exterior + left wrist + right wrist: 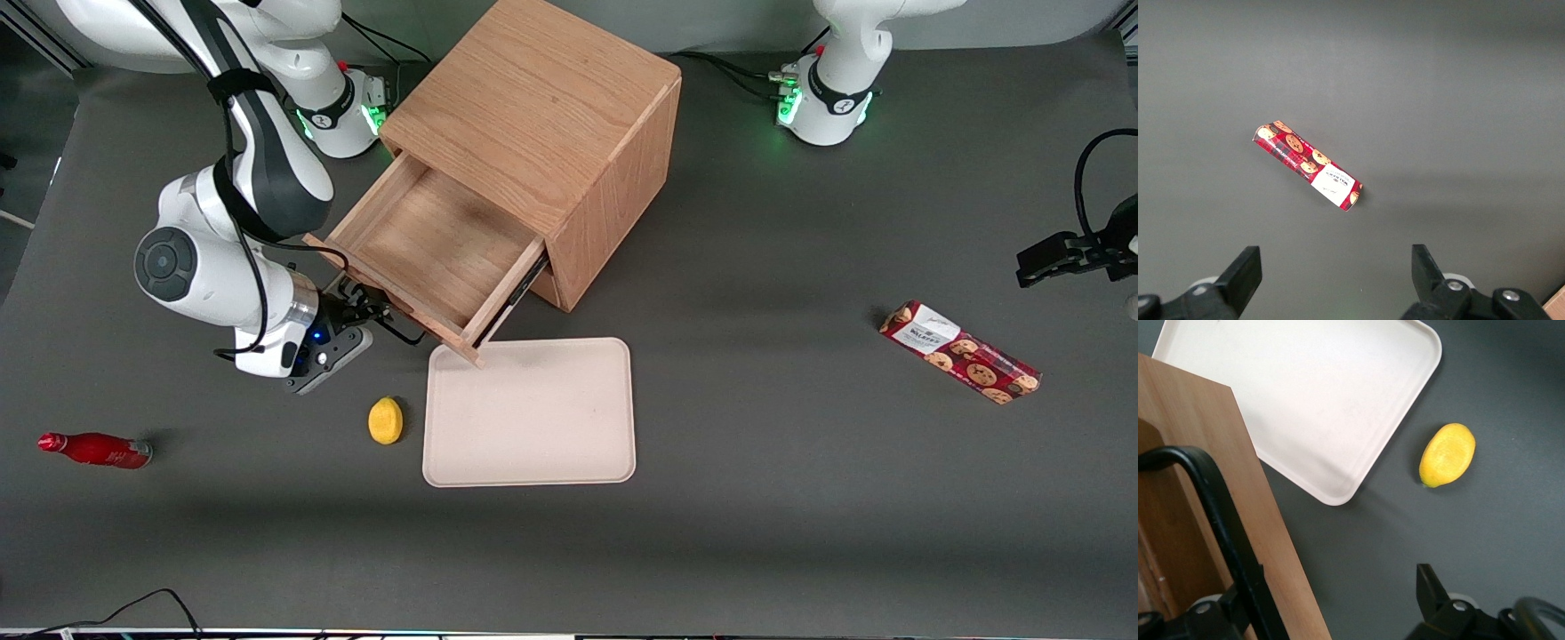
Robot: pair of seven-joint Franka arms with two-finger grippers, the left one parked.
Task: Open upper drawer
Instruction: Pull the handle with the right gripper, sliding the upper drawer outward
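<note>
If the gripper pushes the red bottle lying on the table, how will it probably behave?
The red bottle lies on its side and looks round, so it would probably roll. Its glossy surface may be slippery. The gripper is at the upper drawer.

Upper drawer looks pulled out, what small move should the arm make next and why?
Probably back the tool straight away from the black handle. The upper drawer is already well out, its wooden tray exposed, and the open fingers straddle the bar without clamping it.

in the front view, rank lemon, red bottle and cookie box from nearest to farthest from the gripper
Gripper sits at the open upper drawer's handle.
1. Lemon, just nearer the front camera.
2. Red bottle, toward the working arm's end.
3. Cookie box, toward the parked arm's end.
</note>
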